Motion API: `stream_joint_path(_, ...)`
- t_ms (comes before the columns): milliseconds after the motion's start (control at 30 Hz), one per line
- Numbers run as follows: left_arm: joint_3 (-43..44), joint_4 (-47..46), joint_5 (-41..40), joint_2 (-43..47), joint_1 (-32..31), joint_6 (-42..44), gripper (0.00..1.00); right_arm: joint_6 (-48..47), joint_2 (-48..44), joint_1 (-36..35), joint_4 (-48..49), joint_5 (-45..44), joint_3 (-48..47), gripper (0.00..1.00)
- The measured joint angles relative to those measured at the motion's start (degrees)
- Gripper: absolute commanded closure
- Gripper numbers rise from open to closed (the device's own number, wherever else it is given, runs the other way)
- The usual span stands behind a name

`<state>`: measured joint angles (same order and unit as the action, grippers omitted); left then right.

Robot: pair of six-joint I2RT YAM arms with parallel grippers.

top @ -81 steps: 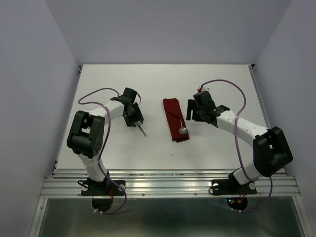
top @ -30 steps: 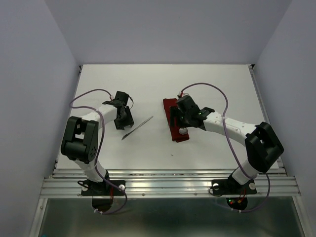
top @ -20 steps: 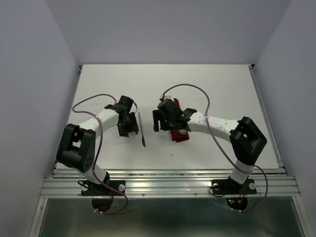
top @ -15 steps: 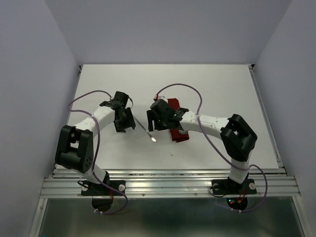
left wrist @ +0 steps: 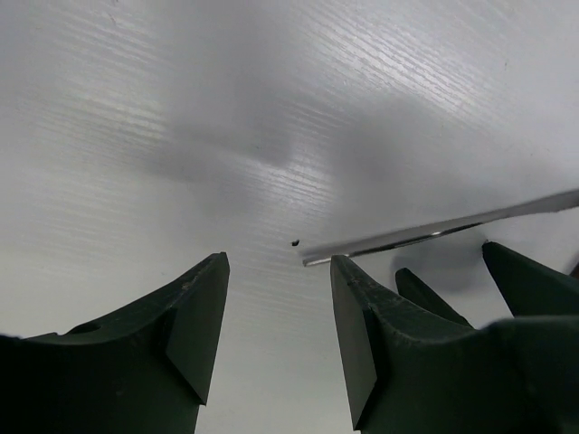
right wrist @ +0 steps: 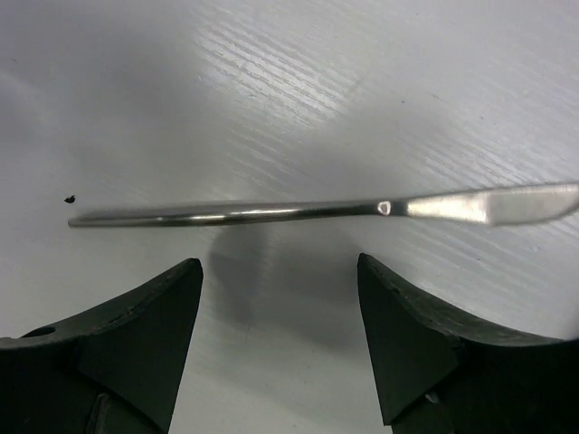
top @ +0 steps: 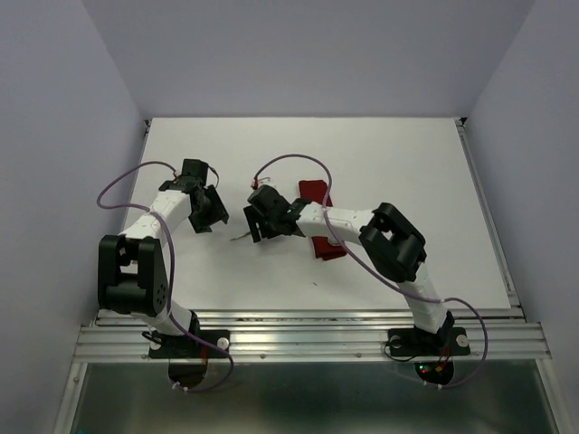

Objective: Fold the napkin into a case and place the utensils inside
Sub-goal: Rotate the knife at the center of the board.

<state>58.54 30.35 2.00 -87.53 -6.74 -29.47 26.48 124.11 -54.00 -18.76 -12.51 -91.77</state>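
Two robot arms work over a white table (top: 389, 163), seen from above and from a camera on each wrist. The right claw (right wrist: 276, 271) is open, its two dark fingers spread wide with nothing between them. Just beyond its fingertips a slim silver knife (right wrist: 271, 213), one of the utensils, lies flat on the table, crosswise to the claw. The thin handle runs out past the finger on the left of this wrist view, and the flatter blade runs past the finger on the right. The knife touches neither finger. A tiny dark speck (right wrist: 70, 199) sits on the table just off the handle end. The left claw (left wrist: 279, 271) is open too and holds nothing. The handle end of the knife lies just ahead of the gap between its fingertips, apart from them, and the rest of the knife runs off to the right of that view. The two claws face each other with the knife on the table between them. The dark red case (top: 317, 192), a narrow folded strip, lies behind the right claw, partly covered by that arm's forearm. Part of the spoon's bowl can be made out on the case.
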Motion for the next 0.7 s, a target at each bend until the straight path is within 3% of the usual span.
stream_joint_path(700,0.0,-2.4,1.5,-0.1,0.1,0.5,0.39,-5.4,0.3,-0.1,-0.3,-1.7,-0.1,0.25)
